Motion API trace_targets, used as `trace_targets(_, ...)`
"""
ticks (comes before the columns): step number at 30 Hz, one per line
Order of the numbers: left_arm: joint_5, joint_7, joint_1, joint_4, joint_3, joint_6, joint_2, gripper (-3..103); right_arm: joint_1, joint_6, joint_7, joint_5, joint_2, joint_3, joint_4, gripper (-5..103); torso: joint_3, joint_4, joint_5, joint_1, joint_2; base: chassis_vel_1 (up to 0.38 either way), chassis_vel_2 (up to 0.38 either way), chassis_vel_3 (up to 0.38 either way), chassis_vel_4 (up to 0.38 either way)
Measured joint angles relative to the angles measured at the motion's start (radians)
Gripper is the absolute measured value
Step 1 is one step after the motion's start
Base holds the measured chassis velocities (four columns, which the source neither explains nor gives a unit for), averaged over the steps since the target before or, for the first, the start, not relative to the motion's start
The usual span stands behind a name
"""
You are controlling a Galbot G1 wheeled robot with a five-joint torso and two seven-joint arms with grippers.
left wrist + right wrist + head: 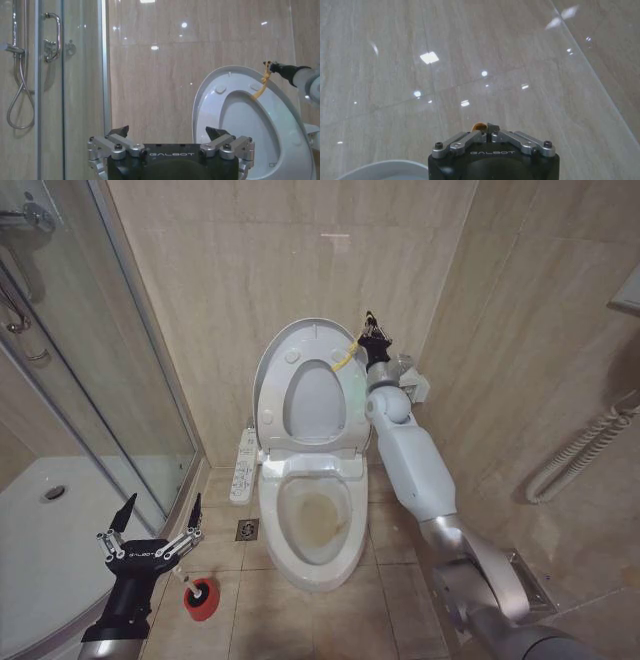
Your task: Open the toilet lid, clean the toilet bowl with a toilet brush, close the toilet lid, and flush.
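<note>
Left gripper (157, 522) low by shower glass (120, 400), fingers spread wide, nothing held. Red holder (200, 597) on floor just beside it. Lid (300, 345) upright against wall, bowl (315, 525) exposed, stained. Right gripper (368, 325) at lid's top rim, pinched closed on yellow loop (343, 358).

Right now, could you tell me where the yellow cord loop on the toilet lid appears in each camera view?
Head view: the yellow cord loop hangs at the raised toilet lid's upper right rim, held by the right end effector.
Left wrist view: the loop is at upper right, over the lid.
Right wrist view: a bit of cord peeks between the closed fingers.
Shared landmark: the beige tiled wall.
</note>
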Motion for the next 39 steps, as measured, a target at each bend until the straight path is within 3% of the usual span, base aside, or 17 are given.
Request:
trace_targets(15, 0.0, 0.0, 0.0, 0.0, 0.0, 0.0, 0.0, 100, 0.037, 0.03, 0.004, -0.028, 0.025, -0.027, -0.08, 1, 0.0, 0.0, 0.0001, 0.0, 0.0, 0.0, 0.0, 0.0, 0.0)
trace_targets(23, 0.0, 0.0, 0.0, 0.0, 0.0, 0.0, 0.0, 100, -0.011, -0.012, 0.044, 0.01, -0.033, -0.07, 0.034, 1, 0.0, 0.0, 0.0002, 0.0, 0.0, 0.0, 0.0, 0.0, 0.0)
trace_targets(25, 0.0, 0.0, 0.0, 0.0, 0.0, 0.0, 0.0, 100, -0.039, -0.048, 0.063, 0.037, -0.073, -0.083, 0.097, 1, 0.0, -0.0003, 0.0003, 0.0, 0.0, 0.0, 0.0, 0.0, 0.0)
trace_targets(26, 0.0, 0.0, 0.0, 0.0, 0.0, 0.0, 0.0, 100, -0.052, -0.067, 0.072, 0.048, -0.09, -0.089, 0.122, 11, 0.0, 0.0001, 0.0003, 0.0, 0.0, 0.0, 0.0, 0.0, 0.0)
trace_targets(33, 0.0, 0.0, 0.0, 0.0, 0.0, 0.0, 0.0, 100, -0.163, -0.208, 0.117, 0.111, -0.221, -0.118, 0.32, 11, 0.0, -0.0004, 0.0005, 0.0, 0.0, 0.0, 0.0, 0.0, 0.0)
trace_targets(34, 0.0, 0.0, 0.0, 0.0, 0.0, 0.0, 0.0, 100, -0.193, -0.235, 0.126, 0.125, -0.248, -0.122, 0.367, 38, 0.0, -0.0004, 0.0005, 0.0, 0.0, 0.0, 0.0, 0.0, 0.0)
trace_targets(39, 0.0, 0.0, 0.0, 0.0, 0.0, 0.0, 0.0, 100, -0.293, -0.33, 0.18, 0.166, -0.327, -0.123, 0.516, 38, 0.0, -0.0001, 0.0004, 0.0, 0.0, 0.0, 0.0, 0.0, 0.0)
